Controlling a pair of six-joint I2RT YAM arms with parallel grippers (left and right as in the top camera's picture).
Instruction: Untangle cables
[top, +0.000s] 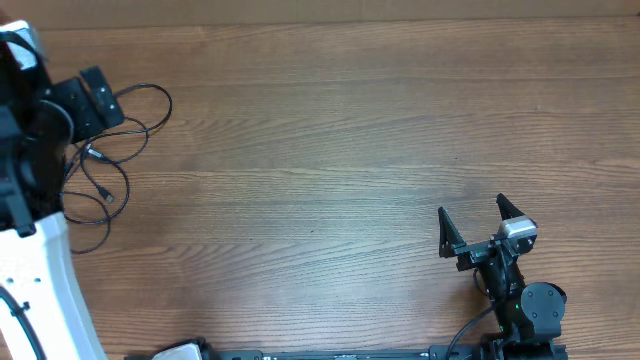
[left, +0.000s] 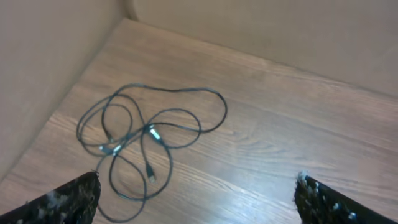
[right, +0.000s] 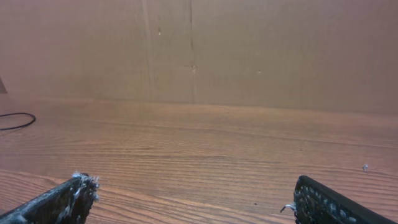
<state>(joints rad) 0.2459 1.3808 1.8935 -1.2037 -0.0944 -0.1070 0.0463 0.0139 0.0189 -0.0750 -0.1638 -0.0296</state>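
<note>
The wood-grained surface fills nearly everything I see, running out to a plain brown panel that stands along its far edge in my right wrist view. My left arm, white and black, comes in at the left edge of the overhead view, and my right arm sits low at the near-right edge. My left hand is released, its two dark fingers spread wide at the bottom corners of the wrist view and grasping nothing; it hangs above the surface with cables and bare wood between them. My right hand is likewise released and empty, its fingers splayed over bare wood, well apart from anything else. The cables lie flat at the far-left side of the surface, near the corner where it meets the walls, just beside my left hand in the overhead view and lying mostly toward my left finger in the wrist view. They are thin black cords in several loose loops that cross one another in the middle, with one long loop reaching out to the right. Two small silvery plugs sit within the tangle, and a darker plug end lies inside the lowest loop. A thin dark arc of cord shows at the left edge of my right wrist view; I cannot tell which cord it is.
</note>
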